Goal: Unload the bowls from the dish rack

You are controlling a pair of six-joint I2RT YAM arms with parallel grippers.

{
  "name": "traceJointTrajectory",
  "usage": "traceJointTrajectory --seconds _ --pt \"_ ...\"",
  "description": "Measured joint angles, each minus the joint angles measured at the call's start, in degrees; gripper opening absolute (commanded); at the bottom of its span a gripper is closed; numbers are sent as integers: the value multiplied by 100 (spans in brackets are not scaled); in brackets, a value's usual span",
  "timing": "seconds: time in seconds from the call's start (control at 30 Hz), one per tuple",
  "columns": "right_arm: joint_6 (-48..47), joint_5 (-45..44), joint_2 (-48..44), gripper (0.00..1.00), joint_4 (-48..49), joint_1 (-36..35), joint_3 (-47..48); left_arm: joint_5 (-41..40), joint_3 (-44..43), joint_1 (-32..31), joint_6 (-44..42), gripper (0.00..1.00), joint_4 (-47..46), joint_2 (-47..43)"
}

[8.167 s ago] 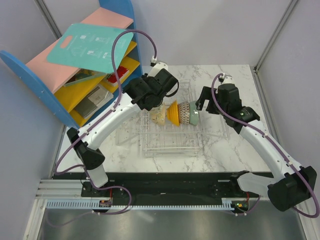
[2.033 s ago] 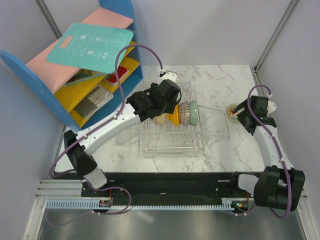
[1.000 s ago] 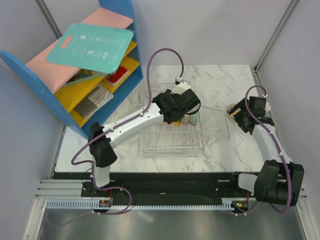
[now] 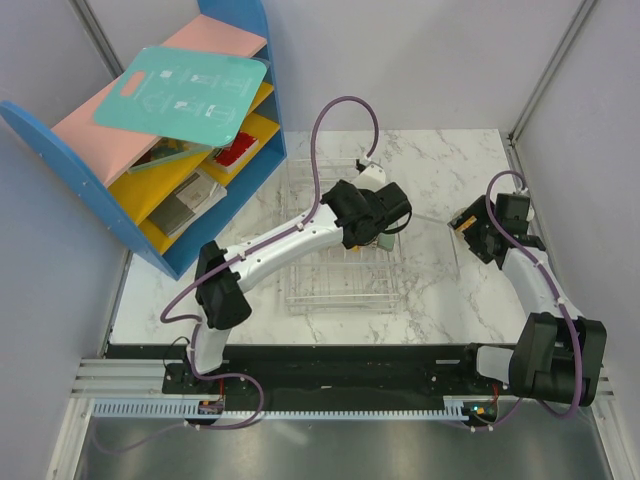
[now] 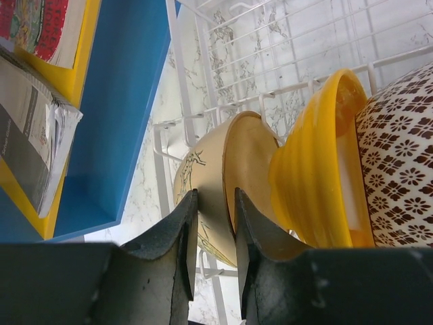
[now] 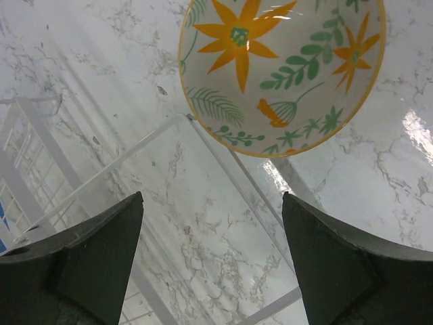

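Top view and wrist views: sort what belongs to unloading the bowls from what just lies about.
Job: dish rack, cream bowl, orange bowl, mesh-patterned bowl, floral bowl on the table.
Lying about: blue-and-yellow shelf unit, teal board on top, papers inside it.

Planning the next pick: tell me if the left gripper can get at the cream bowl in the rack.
Probably yes: the left gripper straddles the rim of the cream bowl, nothing in between.
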State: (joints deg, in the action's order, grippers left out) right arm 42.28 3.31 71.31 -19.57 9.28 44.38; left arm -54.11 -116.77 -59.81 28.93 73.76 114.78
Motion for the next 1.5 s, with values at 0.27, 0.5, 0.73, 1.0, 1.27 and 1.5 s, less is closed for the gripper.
traceJointTrajectory --seconds 0.27,0.5,0.73,1.0,1.27,1.5 --pt "-120 369 -238 90 210 0 48 9 -181 2 9 2 162 79" --pt "-118 538 -236 89 291 2 76 15 -361 22 7 2 341 90" --pt "-116 605 -236 89 306 0 76 11 -553 -2 7 2 369 92" --pt "-118 654 -236 89 334 0 76 22 -555 -2 35 49 376 105" --pt "-116 682 -201 89 343 0 66 68 -553 -2 166 52 382 264" --pt "-118 699 -192 89 372 0 9 17 -476 -7 382 49 380 372"
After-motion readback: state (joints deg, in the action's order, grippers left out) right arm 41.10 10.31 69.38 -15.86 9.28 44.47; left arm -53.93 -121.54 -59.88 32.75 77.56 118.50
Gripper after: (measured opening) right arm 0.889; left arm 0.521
